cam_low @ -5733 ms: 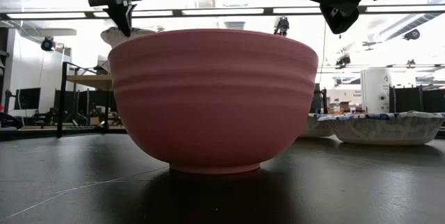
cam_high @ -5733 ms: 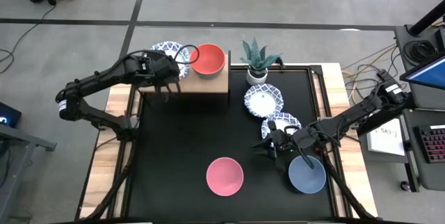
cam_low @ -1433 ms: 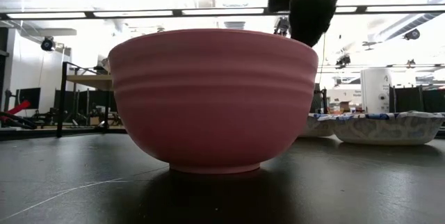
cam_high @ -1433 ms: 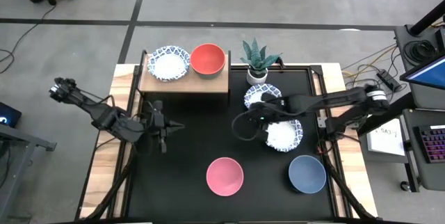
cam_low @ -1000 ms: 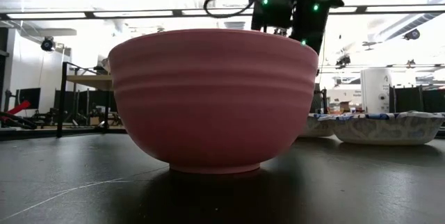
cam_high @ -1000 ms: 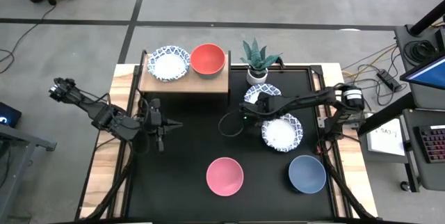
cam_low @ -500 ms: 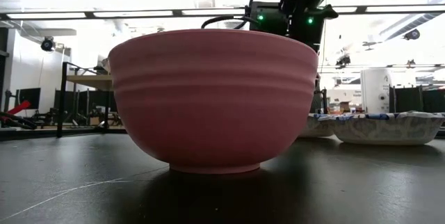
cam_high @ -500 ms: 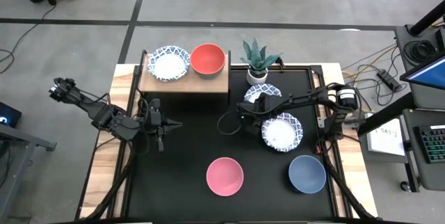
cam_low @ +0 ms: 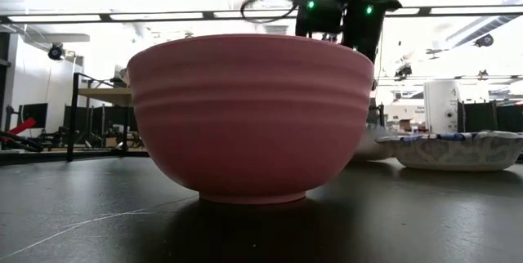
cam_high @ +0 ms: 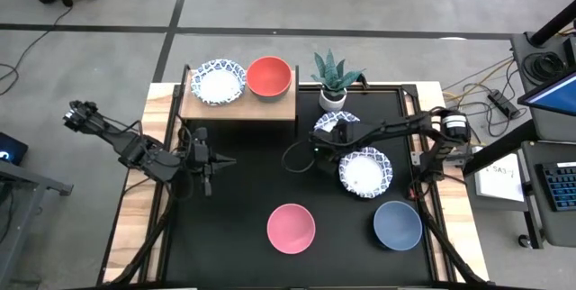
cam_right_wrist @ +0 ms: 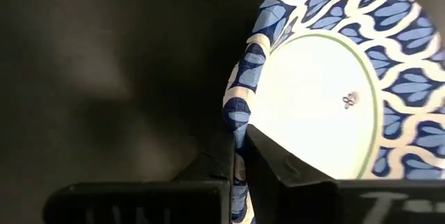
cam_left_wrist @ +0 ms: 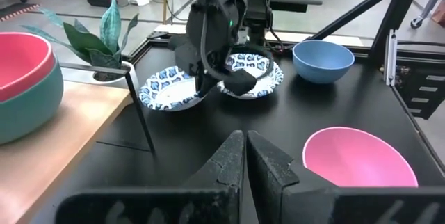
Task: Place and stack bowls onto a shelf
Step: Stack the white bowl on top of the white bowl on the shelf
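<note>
**Right gripper closes on a patterned bowl's rim**

Over the last second the right gripper [cam_high: 329, 139] has gone from wide open to pinched on the blue-patterned rim of the white bowl [cam_high: 335, 124] lying just below the plant pot [cam_high: 332, 97], right of centre in the high view. That bowl now sits slightly tilted, where before it lay flat. In the right wrist view the two dark fingers [cam_right_wrist: 268, 160] meet across the rim, one inside the bowl and one outside.

A second patterned bowl [cam_high: 364, 172] lies just below and to the right of the held one. The pink bowl [cam_high: 291, 228] is at lower centre of the black table [cam_high: 243, 182], and the grey-blue bowl [cam_high: 398, 225] is at lower right.

The shelf [cam_high: 239, 106] stands at upper left of the table. It carries a patterned bowl [cam_high: 219, 81] on its left half and a red bowl [cam_high: 269, 76] on its right. The left wrist view shows the red bowl nested in a green bowl [cam_left_wrist: 31, 114].

The left gripper [cam_high: 210, 158] has not moved. It hovers at the table's left edge, its fingers [cam_left_wrist: 229, 160] pressed together on nothing.
</note>
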